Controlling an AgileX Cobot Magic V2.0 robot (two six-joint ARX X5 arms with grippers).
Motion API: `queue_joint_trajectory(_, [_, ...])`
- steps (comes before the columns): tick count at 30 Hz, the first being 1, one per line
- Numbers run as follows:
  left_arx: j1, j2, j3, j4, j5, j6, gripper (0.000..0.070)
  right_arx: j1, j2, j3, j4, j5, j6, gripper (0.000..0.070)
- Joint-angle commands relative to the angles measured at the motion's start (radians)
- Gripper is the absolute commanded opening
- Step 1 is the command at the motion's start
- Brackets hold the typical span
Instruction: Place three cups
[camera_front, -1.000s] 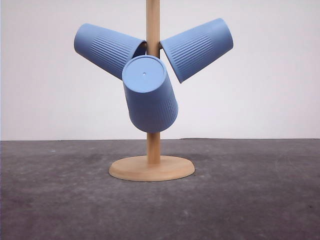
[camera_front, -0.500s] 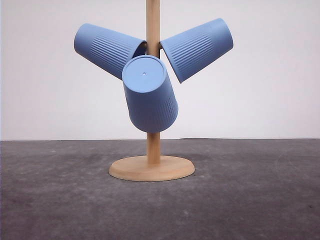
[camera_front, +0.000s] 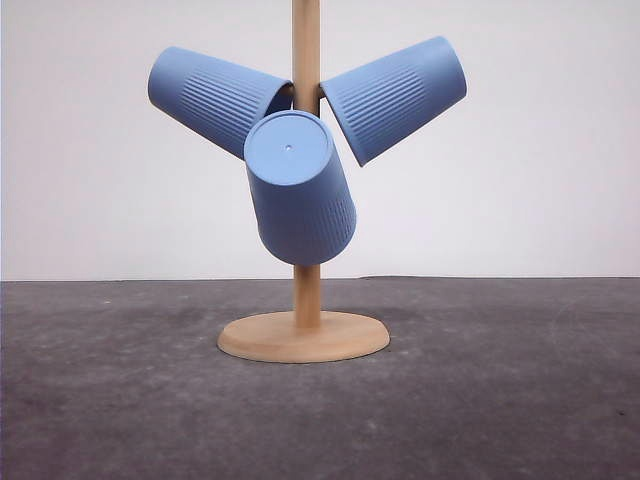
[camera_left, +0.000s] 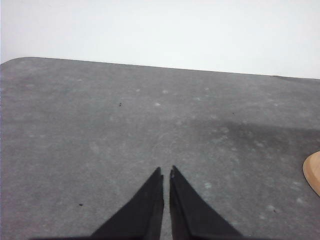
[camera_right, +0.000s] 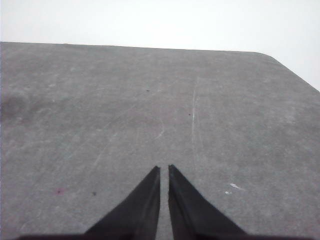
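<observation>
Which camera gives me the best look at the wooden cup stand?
The front view: the wooden stand shows from base to pole, with three blue cups hung on it. The left wrist view catches just an edge of its base.

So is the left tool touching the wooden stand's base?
Apart. The left wrist view shows the left tool shut over bare table, the base well aside.

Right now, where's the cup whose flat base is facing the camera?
In the front view, that cup hangs tilted on the wooden stand at centre, in front of its post, below and between the left cup and the right cup.
</observation>
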Motion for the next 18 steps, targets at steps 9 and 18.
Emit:
queue_joint_trajectory(9, [0.002,0.000,-0.013,0.011,0.000,0.000,0.0000,-0.001,-0.001,-0.003,0.011,0.001,0.004,0.0028])
queue_joint_trajectory(18, [0.002,0.000,-0.013,0.011,0.000,0.000,0.0000,-0.001,-0.001,-0.003,0.011,0.001,0.004,0.0028])
